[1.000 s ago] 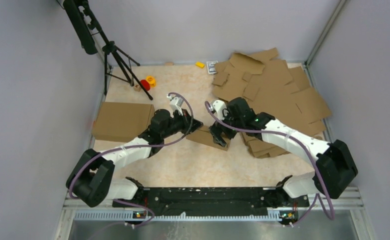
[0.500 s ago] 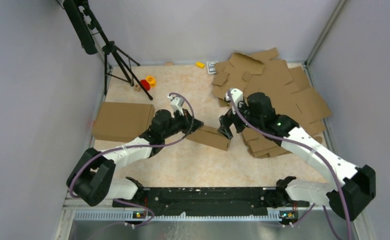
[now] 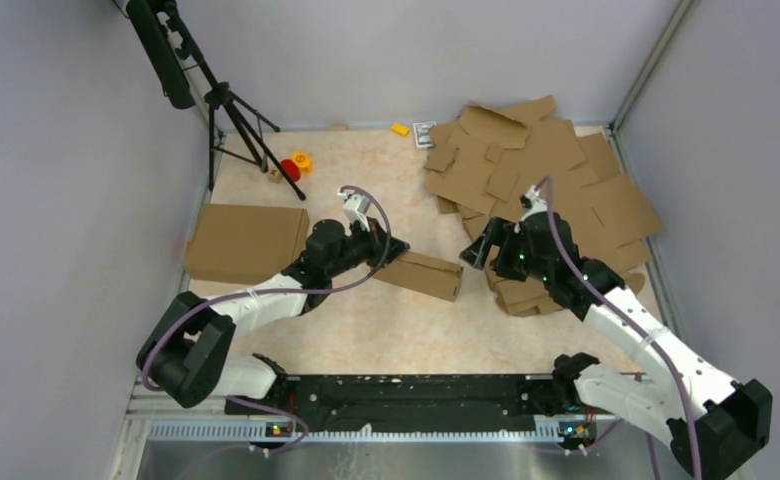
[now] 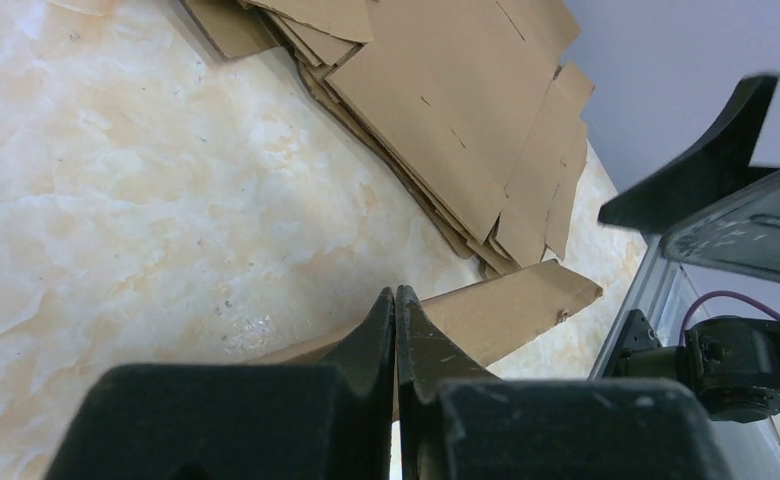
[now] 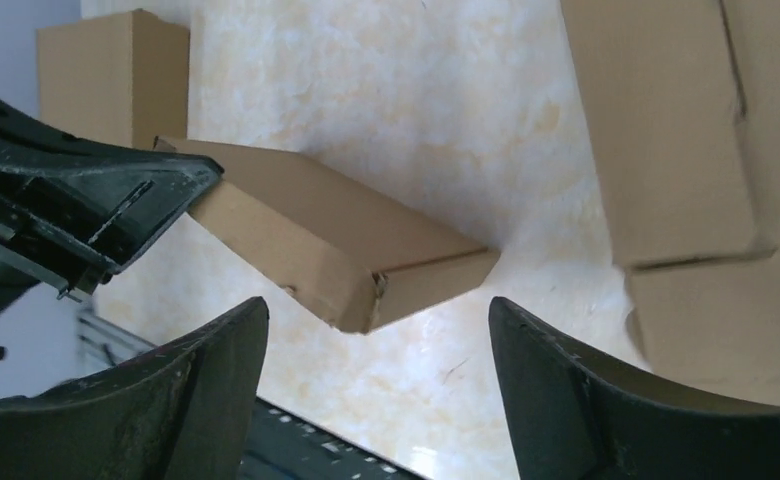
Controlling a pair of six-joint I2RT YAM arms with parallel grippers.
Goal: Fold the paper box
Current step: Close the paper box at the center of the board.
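The paper box [image 3: 423, 274] lies folded into a shallow closed carton on the tabletop [image 3: 366, 320], near the middle, its long side running from upper left to lower right. Its lid is down, so nothing inside shows. In the right wrist view a front corner seam [image 5: 378, 281] gapes a little. A larger closed brown box [image 3: 245, 243] sits well apart at the left edge, also shut. A loose pile of flat cardboard blanks [image 3: 551, 175] covers the far right of the tabletop. Near the back left stand a black tripod [image 3: 234, 118] and small red [image 3: 290, 169] and yellow [image 3: 302, 159] pieces. The left arm [image 3: 266, 292] stretches low from its base up and to the right. The left fingers [image 4: 371, 335] are pressed together at the box's left end. From the wrist view the cardboard seems to sit just behind the tips, and whether a thin edge is pinched between them cannot be made out. The right arm [image 3: 616, 315] reaches up and to the left over the near edge of the pile. The right fingers [image 5: 201, 395] stand wide apart and hold nothing. They point toward the box's right end and hang clear of it, near but not touching.
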